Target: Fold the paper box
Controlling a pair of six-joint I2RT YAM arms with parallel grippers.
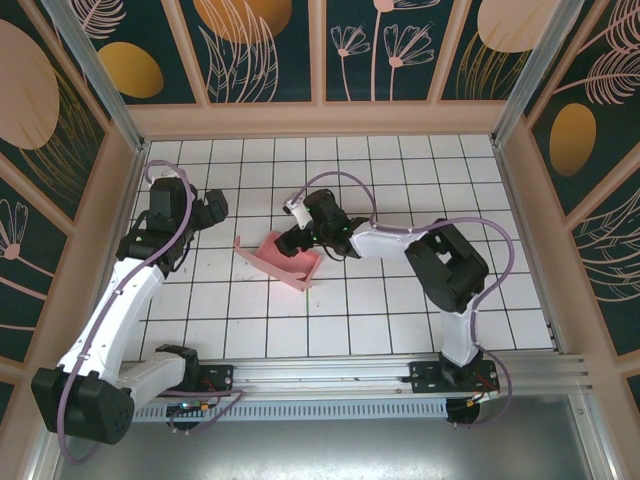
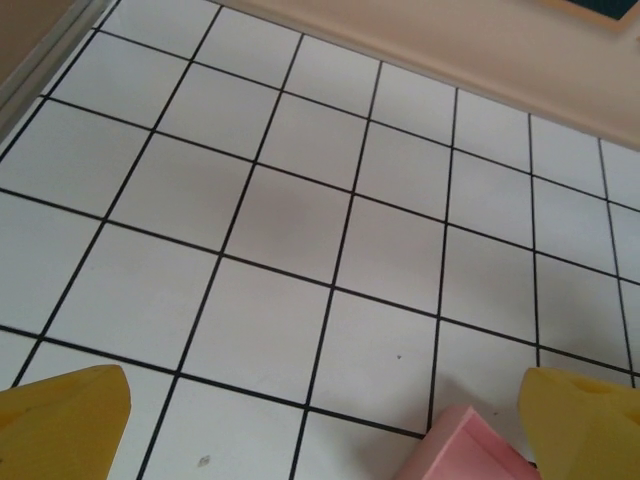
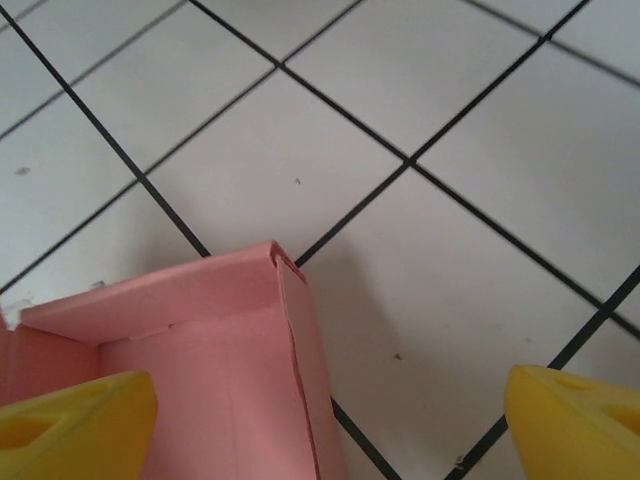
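The paper box [image 1: 278, 257] is salmon-pink card, partly folded, with raised walls, and rests on the white tiled table near the middle. My right gripper [image 1: 289, 237] hovers at its far right side. In the right wrist view the box corner [image 3: 215, 350] sits between the wide-apart yellow fingertips [image 3: 70, 425]. The left tip is over the box's inside and the right tip stands well clear of it, so the right gripper [image 3: 320, 435] is open. My left gripper [image 1: 221, 208] is to the left of the box, open and holding nothing. A box corner [image 2: 470, 450] shows beside its right fingertip [image 2: 590, 420].
Wooden walls [image 1: 320, 118] close off the back and both sides of the tiled table [image 1: 400, 320]. A metal rail [image 1: 330, 375] with the arm bases runs along the near edge. Bare tiles lie ahead of the left gripper [image 2: 325, 435].
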